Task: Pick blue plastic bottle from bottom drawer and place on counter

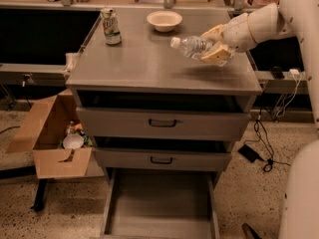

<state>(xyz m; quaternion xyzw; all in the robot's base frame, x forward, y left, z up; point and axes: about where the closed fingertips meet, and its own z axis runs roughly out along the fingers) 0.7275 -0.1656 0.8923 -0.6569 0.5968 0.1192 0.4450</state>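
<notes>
i see the gripper (pixel 215 47) out over the counter (pixel 149 63) near its right edge, about midway between front and back. its pincer is closed down to the width of the blue plastic bottle (pixel 191 46) and clamps the bottle's rear half. the bottle lies nearly level with its white cap pointing toward the left edge, and it hangs above the surface with its shadow on the grey top below. a pale bowl (pixel 164 20) sits by the back edge; i cannot tell what is in it. a green-and-white can (pixel 110 27) stands upright at the back left corner. the bottom drawer (pixel 159 208) is pulled out. left of the cabinet, an open cardboard box (pixel 50 133) on the floor holds a white round thing and small clutter
</notes>
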